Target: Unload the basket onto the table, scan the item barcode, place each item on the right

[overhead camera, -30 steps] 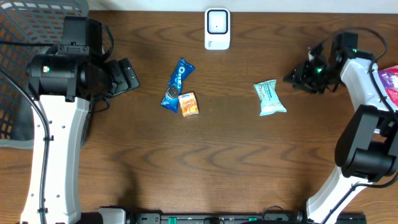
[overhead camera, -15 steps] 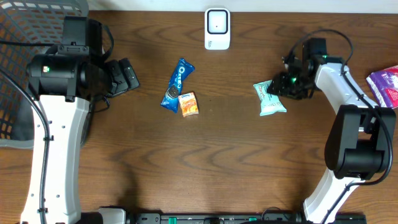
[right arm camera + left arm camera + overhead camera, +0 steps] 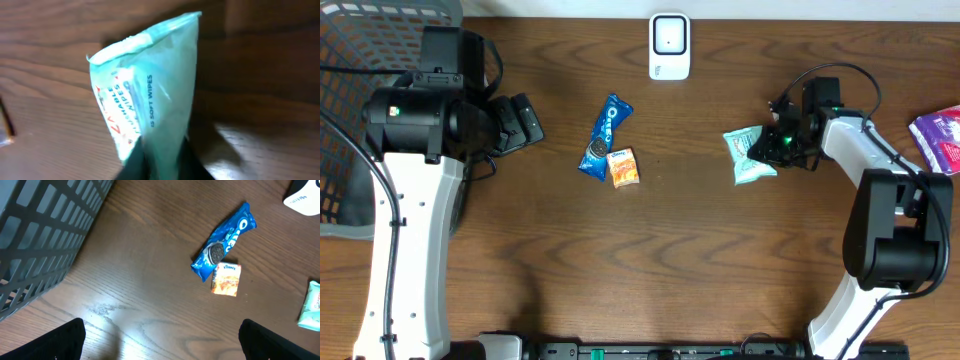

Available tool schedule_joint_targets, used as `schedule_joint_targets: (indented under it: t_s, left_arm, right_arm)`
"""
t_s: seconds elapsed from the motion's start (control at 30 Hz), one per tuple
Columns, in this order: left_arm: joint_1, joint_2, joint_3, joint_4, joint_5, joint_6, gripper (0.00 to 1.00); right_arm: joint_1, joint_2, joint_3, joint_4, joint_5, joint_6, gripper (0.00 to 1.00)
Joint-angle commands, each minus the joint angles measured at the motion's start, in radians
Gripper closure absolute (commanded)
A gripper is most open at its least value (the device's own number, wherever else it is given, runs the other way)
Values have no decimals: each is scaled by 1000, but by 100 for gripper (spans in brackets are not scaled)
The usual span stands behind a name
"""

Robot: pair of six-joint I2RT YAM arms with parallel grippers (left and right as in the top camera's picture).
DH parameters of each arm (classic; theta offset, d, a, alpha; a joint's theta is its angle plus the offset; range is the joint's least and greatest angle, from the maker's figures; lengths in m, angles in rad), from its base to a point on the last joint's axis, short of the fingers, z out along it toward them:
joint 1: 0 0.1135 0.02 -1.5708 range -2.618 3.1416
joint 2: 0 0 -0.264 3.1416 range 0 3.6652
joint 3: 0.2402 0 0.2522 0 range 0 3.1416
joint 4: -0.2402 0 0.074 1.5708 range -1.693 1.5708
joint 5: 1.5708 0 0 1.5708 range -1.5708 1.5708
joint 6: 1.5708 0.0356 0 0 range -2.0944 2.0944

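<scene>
A mint-green pack of soft wipes lies right of the table's middle. My right gripper is shut on its right edge. In the right wrist view the pack rises between the two dark fingers, pinched at its lower end. The white scanner stands at the back middle. My left gripper hovers at the left, open and empty, its fingertips far apart over bare wood. No barcode shows on the pack.
A blue Oreo pack and a small orange packet lie left of centre, but the Oreo pack lies right of centre in the left wrist view. A grey basket sits at the far left. A purple packet lies at the right edge.
My right arm swung in from the right edge to the wipes pack and its jaws shut on the pack's right edge, nudging the pack slightly left. The left arm stayed still.
</scene>
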Motion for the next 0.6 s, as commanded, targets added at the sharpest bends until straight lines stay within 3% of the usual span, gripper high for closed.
schedule_joint_targets:
  t_s: [0.0, 0.17, 0.33, 0.57]
  left_arm:
    - [4, 5, 3, -3, -16, 6, 2]
    - [4, 5, 3, -3, -16, 6, 2]
    - [4, 5, 3, -3, -16, 6, 2]
    - [4, 5, 3, -3, -16, 6, 2]
  right_arm:
    - [22, 5, -31, 12, 2, 50, 99]
    - [21, 4, 3, 109, -231, 119, 99]
    - [33, 4, 43, 333, -413, 315, 99]
    - [105, 5, 43, 758, -313, 589, 99]
